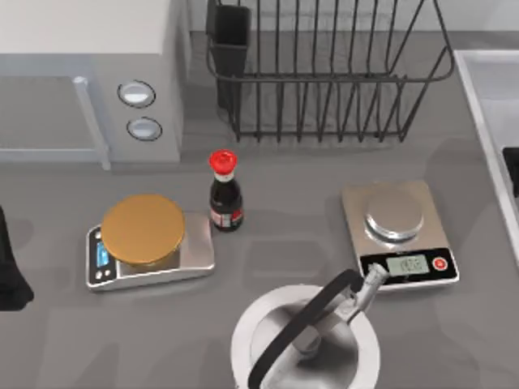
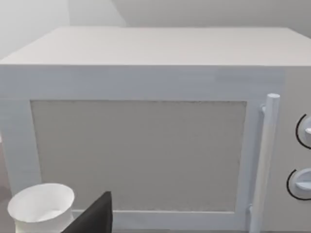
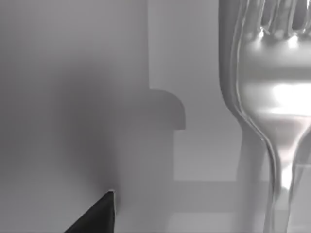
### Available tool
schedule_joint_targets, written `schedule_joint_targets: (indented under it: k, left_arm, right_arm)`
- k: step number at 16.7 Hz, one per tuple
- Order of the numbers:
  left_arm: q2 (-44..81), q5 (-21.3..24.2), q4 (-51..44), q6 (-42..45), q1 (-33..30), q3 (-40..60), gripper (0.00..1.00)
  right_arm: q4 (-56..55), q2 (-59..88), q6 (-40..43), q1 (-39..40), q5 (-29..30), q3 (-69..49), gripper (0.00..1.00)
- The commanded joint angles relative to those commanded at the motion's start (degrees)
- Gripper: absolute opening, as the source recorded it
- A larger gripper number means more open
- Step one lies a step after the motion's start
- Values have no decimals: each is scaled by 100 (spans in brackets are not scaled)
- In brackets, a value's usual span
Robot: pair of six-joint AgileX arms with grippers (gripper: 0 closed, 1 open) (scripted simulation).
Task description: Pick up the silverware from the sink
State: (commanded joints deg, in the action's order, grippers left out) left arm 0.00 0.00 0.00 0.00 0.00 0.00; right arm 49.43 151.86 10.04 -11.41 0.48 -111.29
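Near edge of the grey desk [image 1: 268, 251]: round white-rimmed metal kettle [image 1: 305, 340], black arched handle, short silver spout angled toward the right-hand scale. Smooth, matte desk surface with soft shadows.

Middle band, left: small steel scale [image 1: 151, 253] carrying a flat golden disc [image 1: 143, 229], blue display on its near-left corner. Just right of it, a dark glass sauce bottle [image 1: 225, 193] with red cap, upright, label facing near. Right of centre: second steel scale [image 1: 399, 232], rectangular brushed plate with a round polished platform, grey display and red button on its near edge.

Left edge: dark bulk of the left arm [image 1: 11, 263], parked; its pincer's opening cannot be told. Left wrist view faces the microwave door, with a white cup [image 2: 41, 207] near it.

Right edge: the sink [image 1: 486, 105], pale, smooth raised rim, partly in frame. Right wrist view sits close over the silverware [image 3: 272, 111] — polished fork, tines widening into a rounded neck, then a thin handle — lying against the pale basin floor. A black corner of the right pincer [image 3: 95, 216] shows beside it; whether wide or narrow, cannot tell.

Far: white boxy microwave [image 1: 89, 73] with bar handle and two round knobs, far left; black wire dish rack [image 1: 324, 69] far centre
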Motion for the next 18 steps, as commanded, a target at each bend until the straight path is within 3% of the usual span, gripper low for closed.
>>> schedule_joint_targets:
  k: [3,16,18]
  left_arm:
    - [0,0,0,0,0,0,100]
    - [0,0,0,0,0,0,100]
    - [0,0,0,0,0,0,100]
  right_arm:
    - [0,0,0,0,0,0,100]
    - [0,0,0,0,0,0,2]
    - [0,0,0,0,0,0,0]
